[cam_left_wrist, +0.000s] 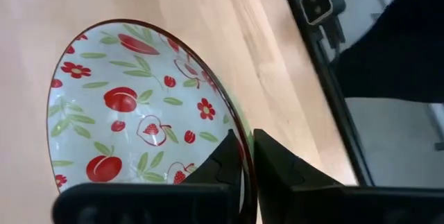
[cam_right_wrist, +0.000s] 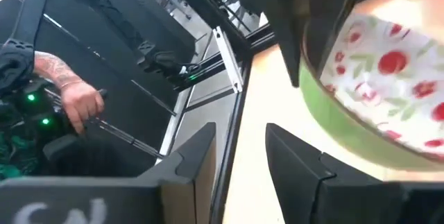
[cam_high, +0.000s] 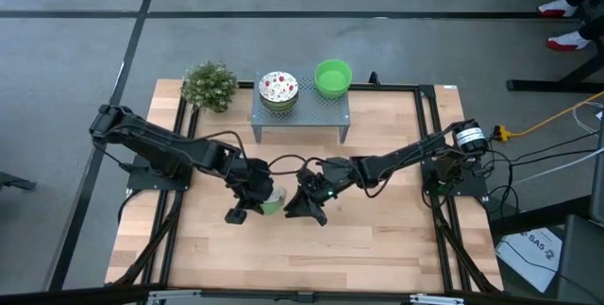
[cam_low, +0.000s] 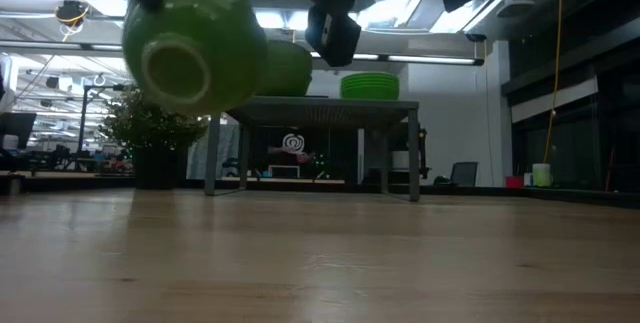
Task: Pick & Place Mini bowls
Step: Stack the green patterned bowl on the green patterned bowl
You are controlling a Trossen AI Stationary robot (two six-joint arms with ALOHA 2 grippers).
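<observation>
Left gripper [cam_left_wrist: 246, 156] clamped on rim of patterned bowl [cam_left_wrist: 132, 106], held above table [cam_high: 377, 239] mid-front; right gripper [cam_right_wrist: 239, 161] parted, empty, just right

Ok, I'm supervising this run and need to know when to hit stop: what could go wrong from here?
1. The left jaws pinch the bowl only at its rim, and it hangs tilted in the air above the table; it could slip out and drop.
2. The right jaws stand open close beside that bowl, so a small misjudged move might knock it loose or bring the two arms together.
</observation>
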